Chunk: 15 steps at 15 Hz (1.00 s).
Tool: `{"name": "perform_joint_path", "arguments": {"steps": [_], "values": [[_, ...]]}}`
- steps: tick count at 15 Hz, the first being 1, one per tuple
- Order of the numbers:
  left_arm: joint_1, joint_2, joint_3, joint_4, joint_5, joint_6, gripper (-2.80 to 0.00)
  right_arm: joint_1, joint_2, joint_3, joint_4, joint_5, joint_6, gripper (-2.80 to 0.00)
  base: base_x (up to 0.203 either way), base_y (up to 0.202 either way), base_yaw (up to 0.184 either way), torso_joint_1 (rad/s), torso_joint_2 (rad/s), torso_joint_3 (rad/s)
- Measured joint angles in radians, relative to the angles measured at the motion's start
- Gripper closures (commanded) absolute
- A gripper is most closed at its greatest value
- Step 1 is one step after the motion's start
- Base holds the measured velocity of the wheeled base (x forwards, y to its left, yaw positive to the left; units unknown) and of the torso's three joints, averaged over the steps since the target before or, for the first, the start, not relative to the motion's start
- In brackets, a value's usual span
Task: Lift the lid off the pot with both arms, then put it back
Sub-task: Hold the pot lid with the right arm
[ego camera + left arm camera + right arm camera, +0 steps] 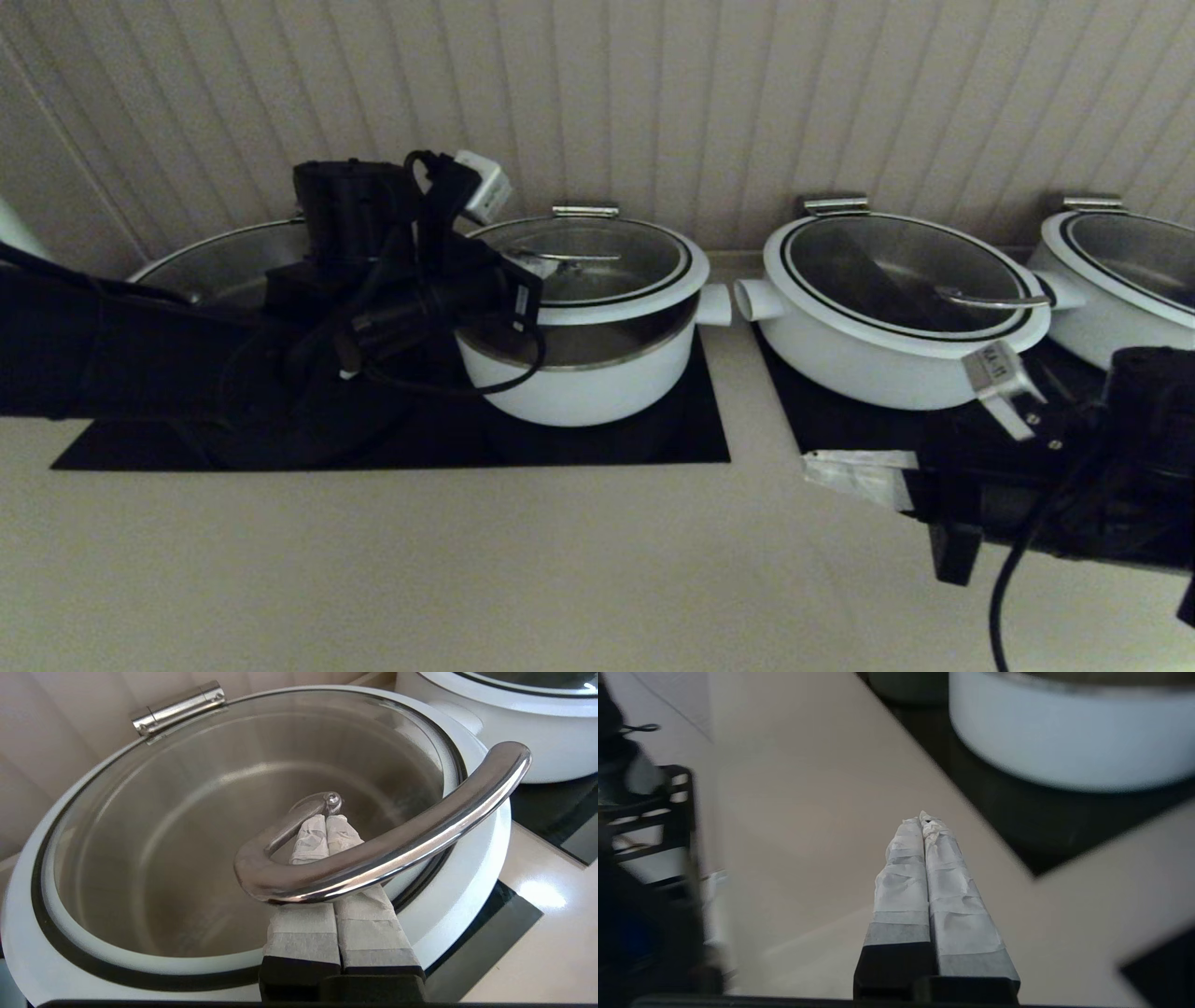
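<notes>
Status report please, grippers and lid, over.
Left gripper shut, hooked under the lid's handle. Lid raised off the pot. Right gripper shut, low over the counter, holding nothing.

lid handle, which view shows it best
The left wrist view: the steel bar handle arches close across the picture, with the left end effector shut and slid beneath it. The head view shows it only small on the lid. The right wrist view misses it.

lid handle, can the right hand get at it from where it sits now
Probably yes, though not at once. The right hand is shut, low over the bare counter with open space toward the pot. But the left hand is already tucked under the lid handle, leaving little room.
</notes>
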Motion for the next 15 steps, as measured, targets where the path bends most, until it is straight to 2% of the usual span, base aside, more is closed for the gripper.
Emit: {"name": "perform_joint_path", "arguments": {"steps": [3,15], "values": [[-0.001,0.007,-0.025,0.002,0.014,-0.001,0.00,0.019,0.135,-0.079,-0.127,-0.014,0.005,0.00,0.000,0.000,0.000,0.000,0.00,0.000],[0.000,0.016,-0.037,0.000,0.016,-0.004,0.00,0.075,0.398,-0.470,-0.163,-0.269,0.006,0.00,0.000,0.000,0.000,0.000,0.00,0.000]]}}
